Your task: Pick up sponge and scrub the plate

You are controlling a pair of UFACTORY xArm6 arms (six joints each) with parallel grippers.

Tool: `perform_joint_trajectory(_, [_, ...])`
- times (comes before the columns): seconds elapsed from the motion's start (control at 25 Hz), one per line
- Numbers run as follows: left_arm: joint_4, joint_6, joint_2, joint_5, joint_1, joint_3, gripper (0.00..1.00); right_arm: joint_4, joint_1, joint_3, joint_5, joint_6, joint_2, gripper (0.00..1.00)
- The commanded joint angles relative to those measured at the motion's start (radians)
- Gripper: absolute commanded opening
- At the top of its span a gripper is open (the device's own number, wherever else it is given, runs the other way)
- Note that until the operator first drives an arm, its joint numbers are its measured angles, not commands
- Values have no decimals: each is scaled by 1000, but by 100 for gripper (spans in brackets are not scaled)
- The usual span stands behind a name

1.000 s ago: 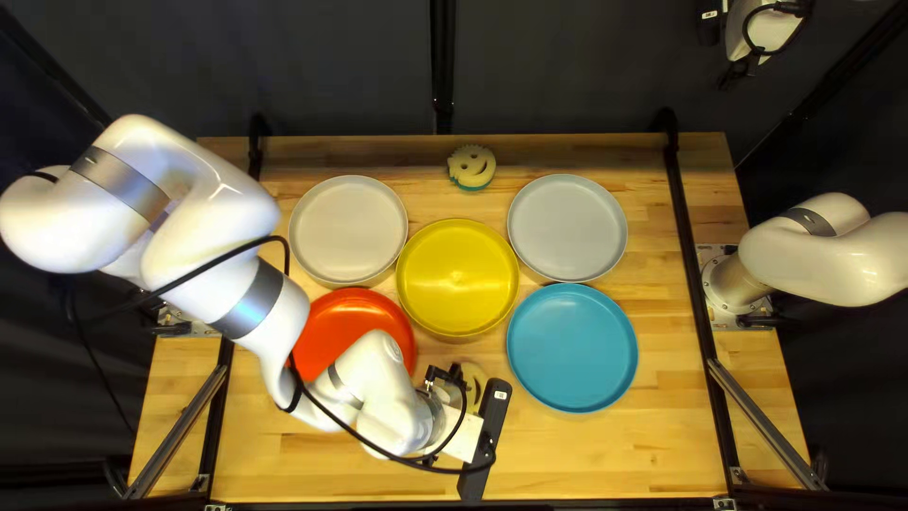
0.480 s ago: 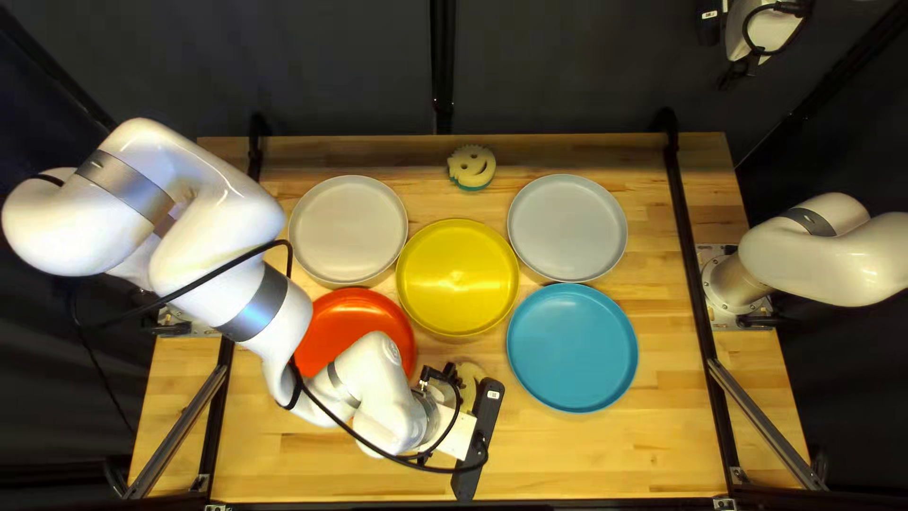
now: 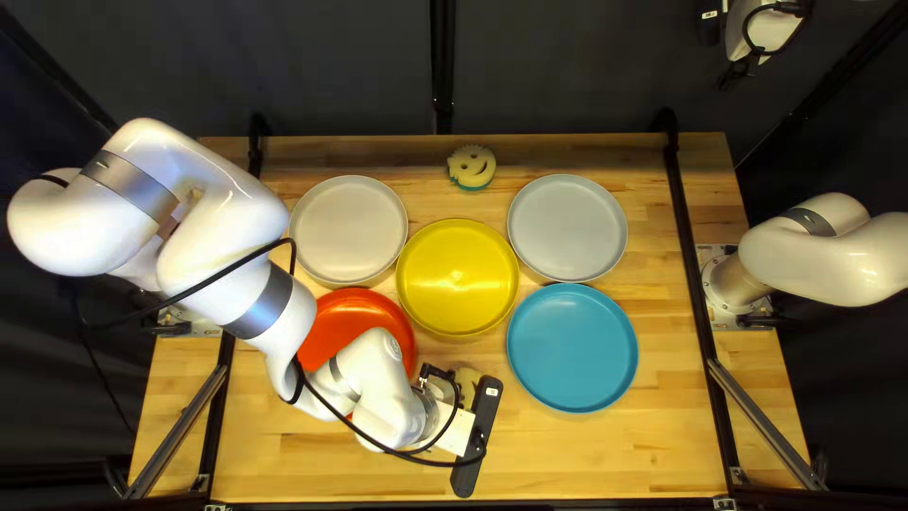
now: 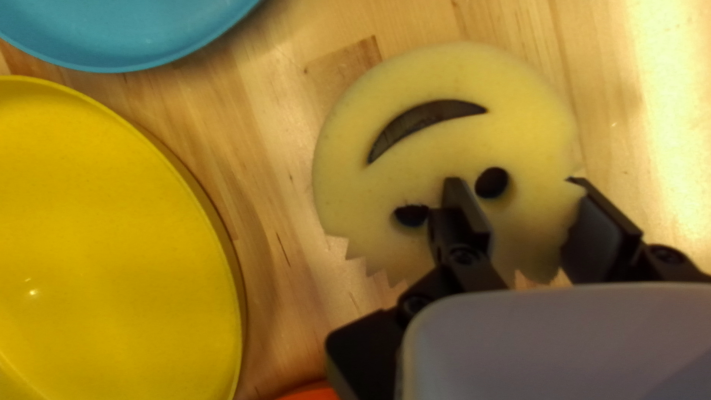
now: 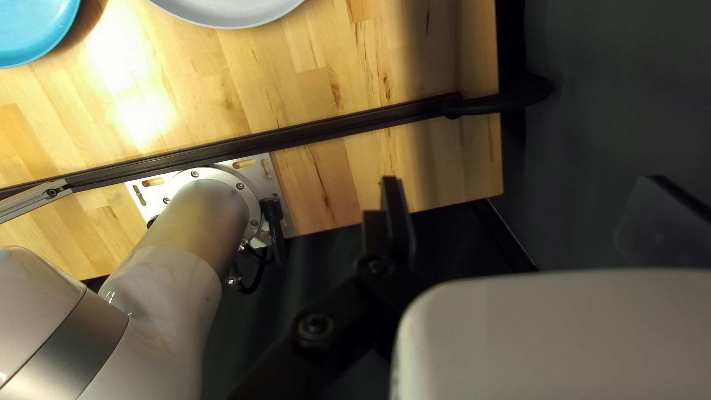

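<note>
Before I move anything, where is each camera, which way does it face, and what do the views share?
Top left view: above the table's near edge, slanting down toward the dark curtain; the left arm and right arm show.
Left wrist view: on the left wrist, looking along the open left gripper at the near smiley sponge.
Right wrist view: on the right wrist, looking past the open right gripper at the table's edge and the right arm's own base.
Shared: all three show the blue plate.
</note>
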Motion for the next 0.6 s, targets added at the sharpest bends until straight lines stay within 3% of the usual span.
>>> perform_joint_trajectory(0.04, [-75, 51, -94, 58, -14, 48, 0, 0, 0, 0, 0, 0, 0, 100])
perform_joint_trajectory(0.36, [-264, 203, -291, 221, -35, 125, 0, 0, 0, 0, 0, 0, 0, 100])
perform_joint_trajectory(0.6, [-333, 251, -346, 230, -40, 187, 0, 0, 0, 0, 0, 0, 0, 100])
